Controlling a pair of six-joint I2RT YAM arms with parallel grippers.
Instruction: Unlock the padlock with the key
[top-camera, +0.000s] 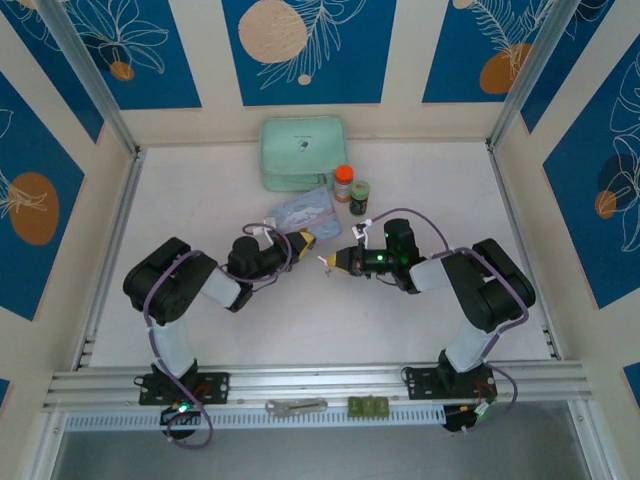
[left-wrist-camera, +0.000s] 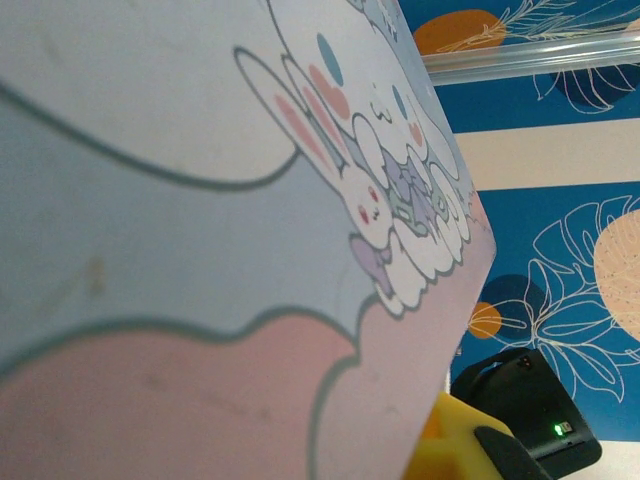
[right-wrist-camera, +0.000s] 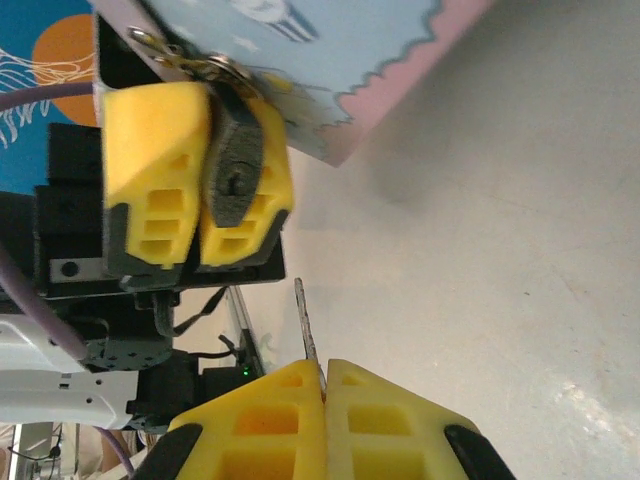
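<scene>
Above the matte white table (top-camera: 300, 325), ringed by blue leaf-print walls (top-camera: 100, 50), my left gripper (right-wrist-camera: 208, 130) clamps the dark, rounded padlock (right-wrist-camera: 237, 172). My right gripper (right-wrist-camera: 325, 372) pinches the thin silvery key (right-wrist-camera: 304, 322) near it.

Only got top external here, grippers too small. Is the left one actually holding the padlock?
Observer: Yes. The right wrist view shows the left gripper shut on the padlock, keyhole facing that camera.
Operator: Key?
Observer: The right gripper is shut on the key. Its thin blade sticks out toward the padlock, not in the keyhole yet.
Operator: Left wrist any use?
Observer: Its lens is close up against a bunny-print pouch.
</scene>
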